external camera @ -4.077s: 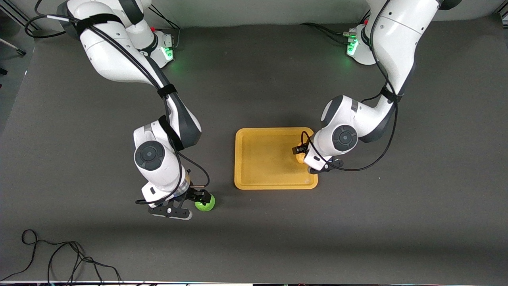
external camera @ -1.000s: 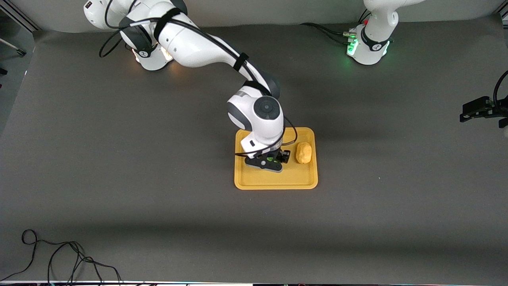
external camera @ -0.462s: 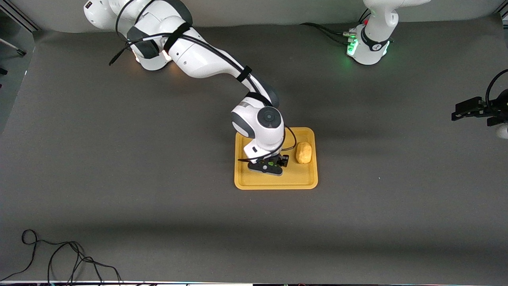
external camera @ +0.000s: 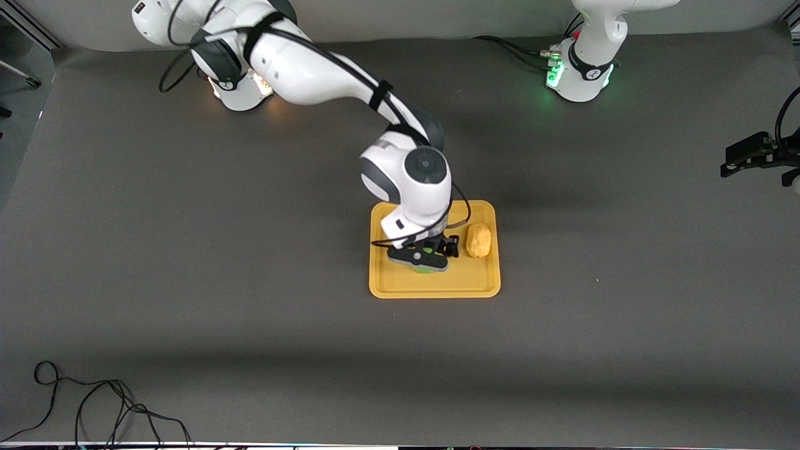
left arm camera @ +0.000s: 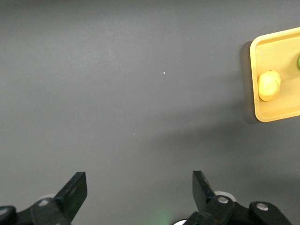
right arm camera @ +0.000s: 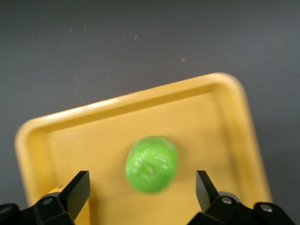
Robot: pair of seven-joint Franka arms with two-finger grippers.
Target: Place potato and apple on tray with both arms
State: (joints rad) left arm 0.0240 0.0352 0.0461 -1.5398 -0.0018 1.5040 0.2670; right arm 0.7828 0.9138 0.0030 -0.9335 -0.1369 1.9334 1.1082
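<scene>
The yellow-orange tray (external camera: 462,280) lies mid-table. The potato (external camera: 479,240) lies on it, toward the left arm's end. My right gripper (external camera: 425,255) hangs open just above the tray. The green apple (external camera: 425,269) lies on the tray under it, mostly hidden. In the right wrist view the apple (right arm camera: 151,164) rests on the tray (right arm camera: 220,122) between my spread right gripper's (right arm camera: 142,180) fingers, touching neither. My left gripper (external camera: 744,157) is open and empty, high over the table's edge at the left arm's end. Its wrist view shows the gripper (left arm camera: 138,178), tray (left arm camera: 276,112), potato (left arm camera: 269,85) and a sliver of apple (left arm camera: 298,60).
The dark grey mat (external camera: 187,281) covers the table. A loose black cable (external camera: 94,406) lies at the corner nearest the camera, at the right arm's end. The arm bases (external camera: 581,69) stand along the table edge farthest from the camera.
The right gripper has let go of the apple on the tray and lifted slightly. The left gripper has drifted slightly at the table's edge.
</scene>
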